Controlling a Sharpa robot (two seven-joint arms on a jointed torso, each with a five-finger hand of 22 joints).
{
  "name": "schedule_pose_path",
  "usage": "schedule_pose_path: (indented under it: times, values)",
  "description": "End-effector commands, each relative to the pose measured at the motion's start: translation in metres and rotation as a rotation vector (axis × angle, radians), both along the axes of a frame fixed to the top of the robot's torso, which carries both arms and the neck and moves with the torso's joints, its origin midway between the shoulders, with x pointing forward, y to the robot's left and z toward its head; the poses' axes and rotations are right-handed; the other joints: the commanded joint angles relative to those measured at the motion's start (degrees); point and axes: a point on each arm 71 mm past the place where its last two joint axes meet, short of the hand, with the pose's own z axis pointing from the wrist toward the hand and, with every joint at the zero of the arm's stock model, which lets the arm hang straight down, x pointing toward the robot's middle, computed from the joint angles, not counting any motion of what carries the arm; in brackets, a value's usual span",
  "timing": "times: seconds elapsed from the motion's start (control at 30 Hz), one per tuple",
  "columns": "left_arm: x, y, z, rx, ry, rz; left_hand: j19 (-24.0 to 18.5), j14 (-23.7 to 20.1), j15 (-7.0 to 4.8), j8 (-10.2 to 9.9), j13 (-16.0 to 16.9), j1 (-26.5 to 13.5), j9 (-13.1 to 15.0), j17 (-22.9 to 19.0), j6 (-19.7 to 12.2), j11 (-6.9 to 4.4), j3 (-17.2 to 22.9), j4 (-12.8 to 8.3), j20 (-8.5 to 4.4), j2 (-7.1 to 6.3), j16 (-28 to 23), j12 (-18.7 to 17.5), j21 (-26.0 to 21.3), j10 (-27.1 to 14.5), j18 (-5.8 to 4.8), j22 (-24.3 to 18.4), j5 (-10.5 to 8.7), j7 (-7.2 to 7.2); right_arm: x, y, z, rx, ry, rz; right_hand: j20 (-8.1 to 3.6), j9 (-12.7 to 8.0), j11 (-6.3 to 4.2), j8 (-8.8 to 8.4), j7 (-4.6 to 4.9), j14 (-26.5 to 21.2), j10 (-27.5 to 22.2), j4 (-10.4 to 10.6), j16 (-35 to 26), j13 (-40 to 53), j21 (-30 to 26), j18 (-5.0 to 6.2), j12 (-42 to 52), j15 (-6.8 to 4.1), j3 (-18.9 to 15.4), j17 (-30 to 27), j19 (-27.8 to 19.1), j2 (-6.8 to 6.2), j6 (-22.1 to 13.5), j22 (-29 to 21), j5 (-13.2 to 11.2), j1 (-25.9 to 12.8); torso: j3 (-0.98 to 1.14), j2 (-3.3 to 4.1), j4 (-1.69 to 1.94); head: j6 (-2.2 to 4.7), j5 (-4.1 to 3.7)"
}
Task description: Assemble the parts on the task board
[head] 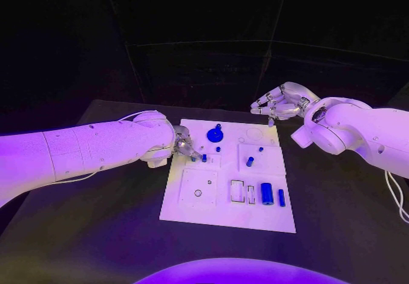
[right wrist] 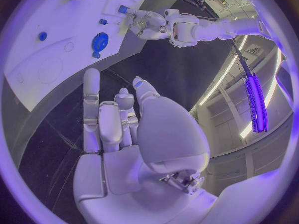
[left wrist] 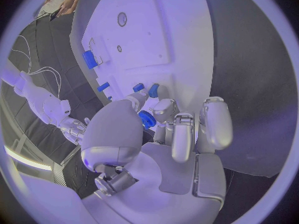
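Observation:
The white task board (head: pixel 192 210) lies mid-table. My left hand (head: pixel 184 148) hovers over its left edge and holds nothing, a little above the board; a small blue peg (head: pixel 203 157) stands just past the thumb tip. A blue round knob (head: pixel 215 135) sits beside that hand and shows between the fingers (left wrist: pixel 147 119). My right hand (head: pixel 279 102) hovers beyond the board's far right corner, fingers loosely bent and holding nothing. Its wrist view shows the knob (right wrist: pixel 99 41) and the left hand (right wrist: pixel 149 23).
Small blue pegs (head: pixel 250 161) stand mid-board. A blue cylinder (head: pixel 266 193) and a thin blue bar (head: pixel 281 197) lie by white slots (head: pixel 237 190) at the near right. A round hole (head: pixel 198 193) is at the near left. Cables (head: pixel 393 192) trail at the right.

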Motion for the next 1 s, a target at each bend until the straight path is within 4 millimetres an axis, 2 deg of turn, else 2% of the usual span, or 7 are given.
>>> schedule_pose_path:
  times: [0.03, 0.37, 0.43, 0.63, 0.73, 0.87, 1.0]
  values:
    - [0.0, 0.002, -0.002, 0.011, 0.004, 0.007, 0.2, 6.0, -0.53, -0.4, 0.0, 0.0, -0.2, 15.1, 0.3, 0.16, -1.3, 0.5, -0.3, 0.63, 0.2, 0.2, -0.4, 0.2, 0.27, 0.5, -0.04, 0.18, 0.0, 0.001, 0.001, 0.0, -0.004, 0.006, 0.13, 0.1, -0.12, 0.31, -0.05, 1.3, -0.2, 0.3, 0.0, -0.1, -0.3, 0.31, 0.1, 0.26, 0.0, -0.1, 0.1, -0.27, -0.5, -0.1, 0.2, 0.0, -0.04, -0.01, -0.02, 0.03, -0.01]
    - [0.002, 0.009, 0.004, -0.059, -0.07, 0.041, 0.0, 6.0, -0.48, -0.4, -1.3, -0.7, -0.4, 15.1, 0.2, 0.27, -8.5, 4.5, -0.29, 0.08, 0.2, -0.6, -1.0, -0.5, 0.41, 0.2, -0.09, 0.34, 0.0, 0.0, 0.002, 0.0, -0.005, 0.005, 0.13, 0.1, -0.12, 0.31, -0.05, 1.3, -0.2, 0.3, 0.0, -0.1, -0.3, 0.31, 0.1, 0.26, 0.0, -0.1, 0.1, -0.27, -0.5, -0.1, 0.2, 0.0, -0.02, 0.01, -0.01, 0.13, -0.2]
    - [0.003, 0.01, 0.007, -0.094, -0.107, 0.054, -0.9, 6.0, -0.23, -1.1, -7.3, -0.7, -0.8, 15.1, -0.9, 0.65, -10.1, 5.8, -0.15, 0.59, 0.2, -5.4, -2.4, -3.8, 0.74, -1.1, -0.02, 0.76, 0.0, 0.0, 0.002, 0.0, -0.005, 0.004, 0.13, 0.1, -0.12, 0.31, -0.05, 1.3, -0.2, 0.3, 0.0, -0.1, -0.3, 0.31, 0.1, 0.26, 0.0, -0.1, 0.1, -0.27, -0.5, -0.1, 0.2, 0.0, 0.02, -0.03, 0.01, 0.09, -0.3]
    - [0.004, 0.011, 0.016, -0.207, -0.204, 0.078, -3.4, 5.6, 0.71, -3.2, -16.5, -1.3, -2.2, 13.8, -3.8, 1.89, -14.3, 6.6, 0.62, 2.01, -0.6, -13.0, -6.5, -9.7, 1.63, -4.4, 0.03, 2.15, 0.0, -0.001, 0.001, 0.0, -0.005, 0.002, 0.13, 0.1, -0.12, 0.31, -0.05, 1.3, -0.2, 0.3, 0.0, -0.1, -0.3, 0.31, 0.1, 0.26, 0.0, -0.1, 0.1, -0.27, -0.5, -0.1, 0.2, 0.0, -0.01, -0.02, 0.02, 0.18, -0.39]
    - [0.005, 0.01, 0.02, -0.274, -0.241, 0.08, -4.4, 5.2, 1.11, -4.1, -19.2, -1.0, -3.1, 12.4, -4.7, 2.39, -15.8, 6.6, 1.03, 2.55, -1.4, -15.1, -8.3, -11.4, 2.02, -5.9, 0.06, 2.72, 0.0, -0.001, 0.001, -0.001, -0.006, 0.001, 0.13, 0.1, -0.12, 0.31, -0.05, 1.3, -0.2, 0.3, 0.0, -0.1, -0.3, 0.31, 0.1, 0.26, 0.0, -0.1, 0.1, -0.27, -0.5, -0.1, 0.2, 0.0, -0.03, 0.0, 0.04, 0.22, -0.42]
    - [0.006, 0.006, 0.025, -0.371, -0.276, 0.066, -8.0, 3.3, 2.03, -5.7, -20.9, 1.0, -4.7, 6.9, -6.8, 3.58, -17.8, 6.6, 1.89, 2.95, -4.9, -17.1, -14.2, -14.5, 3.22, -10.7, 0.13, 3.98, 0.001, -0.002, 0.002, 0.0, -0.009, -0.004, 0.13, 0.1, -0.11, 0.32, -0.04, 1.3, -0.3, 0.3, -0.1, -0.1, -0.3, 0.3, 0.1, 0.27, 0.0, -0.1, 0.1, -0.29, -0.5, -0.1, 0.3, -0.1, 0.02, 0.0, 0.0, 0.22, -0.41]
    - [0.008, 0.0, 0.028, -0.439, -0.295, 0.017, -9.6, 2.2, 3.26, -8.5, -23.7, 6.6, -7.4, 4.1, -9.4, 5.04, -18.7, 5.6, 2.91, 2.81, -6.7, -20.6, -17.5, -18.5, 3.78, -13.2, 0.22, 5.71, 0.001, -0.002, 0.002, 0.001, -0.014, -0.009, 0.13, 0.1, -0.11, 0.32, -0.03, 1.3, -0.4, 0.4, -0.2, -0.3, -0.3, 0.3, -0.1, 0.28, -0.1, -0.3, 0.1, -0.35, -0.5, -0.1, 0.3, -0.1, 0.05, 0.02, 0.0, 0.38, -0.48]
